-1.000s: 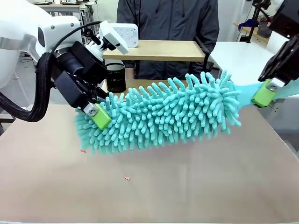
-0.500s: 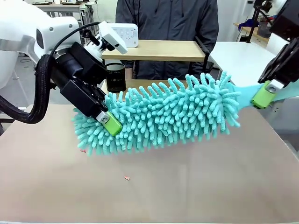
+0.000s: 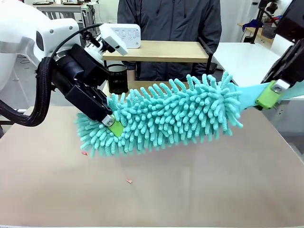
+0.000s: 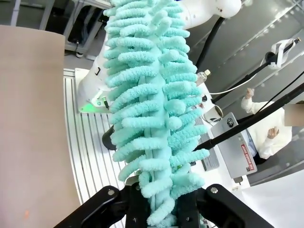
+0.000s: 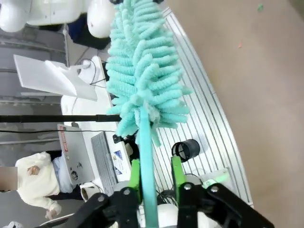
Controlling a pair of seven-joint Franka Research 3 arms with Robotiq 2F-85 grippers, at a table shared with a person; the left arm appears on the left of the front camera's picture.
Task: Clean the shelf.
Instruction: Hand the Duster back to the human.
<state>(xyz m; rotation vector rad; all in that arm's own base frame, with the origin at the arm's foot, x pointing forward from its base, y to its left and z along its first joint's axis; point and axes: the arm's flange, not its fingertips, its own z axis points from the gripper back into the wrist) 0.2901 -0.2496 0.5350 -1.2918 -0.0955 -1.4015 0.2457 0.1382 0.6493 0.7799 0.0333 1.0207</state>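
With the left gripper (image 3: 113, 124) clamped on the teal duster's (image 3: 166, 121) tip and the right gripper (image 3: 270, 93) loosely straddling its handle (image 5: 145, 156), draw the right gripper away and carry the duster to the left with the left gripper.

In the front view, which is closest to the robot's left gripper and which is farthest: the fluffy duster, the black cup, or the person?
1. Duster: the left gripper pinches its left end.
2. Black cup: just behind, under the shelf.
3. Person: beyond the shelf, far side.
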